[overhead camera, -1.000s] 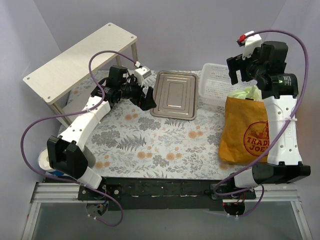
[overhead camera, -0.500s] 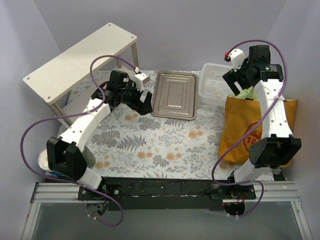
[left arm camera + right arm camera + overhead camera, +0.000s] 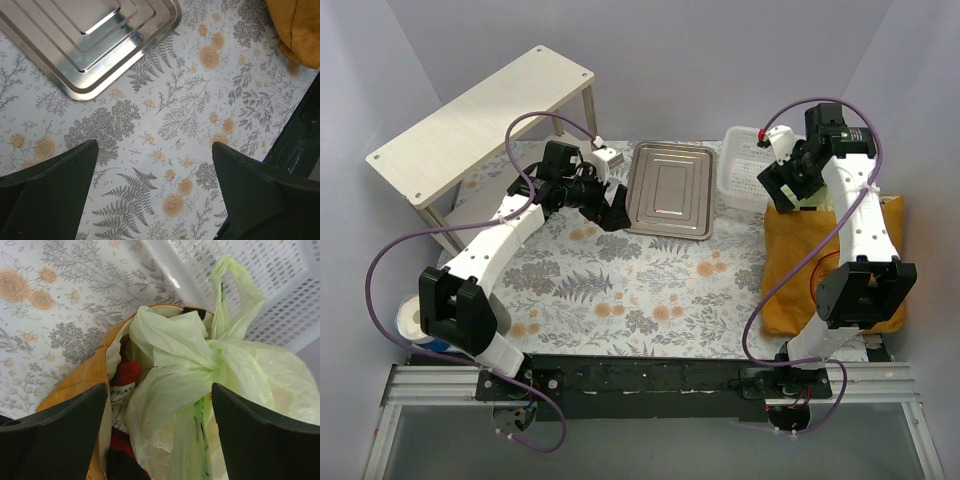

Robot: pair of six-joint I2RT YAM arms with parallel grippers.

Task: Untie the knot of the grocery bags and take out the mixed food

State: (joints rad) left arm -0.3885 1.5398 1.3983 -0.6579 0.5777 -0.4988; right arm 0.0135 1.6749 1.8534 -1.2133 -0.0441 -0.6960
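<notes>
Right wrist view: spread fingers (image 3: 55,435) hover over the pale green bag (image 3: 165,390), flimsy, slippery film (light, tears easily); best pinched at its knot (image 3: 220,347), I judge.

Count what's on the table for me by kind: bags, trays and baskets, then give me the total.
Bags: 2, the orange tote and the green plastic bag sitting in it
Trays: 1, the metal tray
Baskets: 1, the white basket
Total: 4
</notes>
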